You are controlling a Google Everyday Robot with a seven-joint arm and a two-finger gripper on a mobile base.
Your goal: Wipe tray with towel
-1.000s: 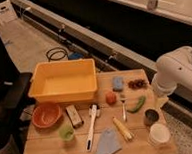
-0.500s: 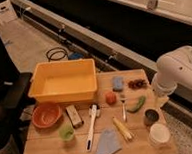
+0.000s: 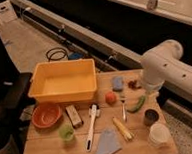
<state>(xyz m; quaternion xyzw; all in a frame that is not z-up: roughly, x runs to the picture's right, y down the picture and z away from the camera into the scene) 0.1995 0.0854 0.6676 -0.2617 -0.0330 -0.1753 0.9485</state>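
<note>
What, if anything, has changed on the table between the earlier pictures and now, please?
Nothing on the table has visibly changed. The white arm has moved farther in over the table, and its gripper is in view. The towel lies untouched near the front edge, and the yellow tray and the small items around them are where they were.
</note>
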